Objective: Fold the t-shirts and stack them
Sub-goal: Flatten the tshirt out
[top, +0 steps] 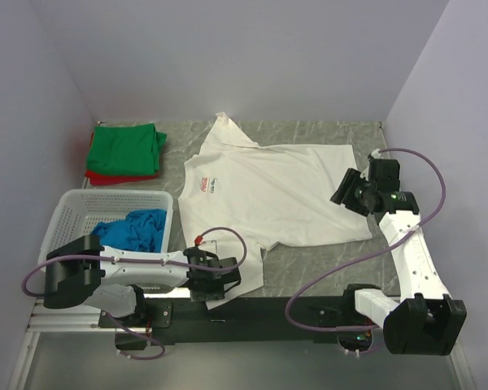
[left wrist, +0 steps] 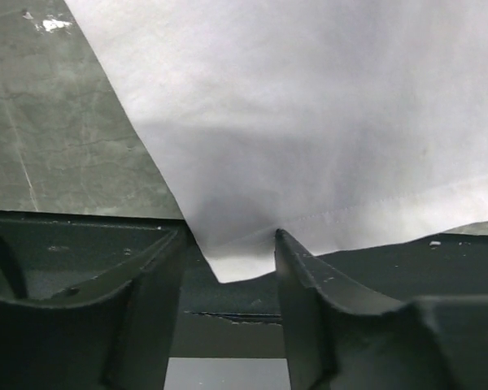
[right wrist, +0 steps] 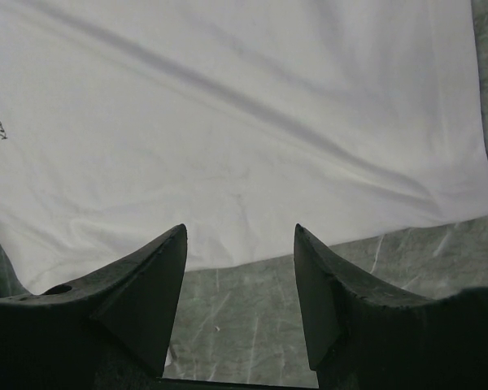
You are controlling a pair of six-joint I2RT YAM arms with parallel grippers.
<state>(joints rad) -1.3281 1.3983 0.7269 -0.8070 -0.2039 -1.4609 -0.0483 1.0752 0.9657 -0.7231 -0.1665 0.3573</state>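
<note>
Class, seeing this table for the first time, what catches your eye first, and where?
A large white t-shirt lies spread across the table's middle, the left gripper at its near corner, the right gripper at its right edge. At left, a blue t-shirt sits crumpled in a white basket; behind it, a folded green t-shirt lies on a red t-shirt.

A hem corner of the white t-shirt [left wrist: 325, 122] lies between the parted jaws of the left tool [left wrist: 230, 236].

Grey marbled tabletop [top: 309, 134] between plain pale lilac walls [top: 252, 57], dark rail [top: 252, 313] along its near edge.
</note>
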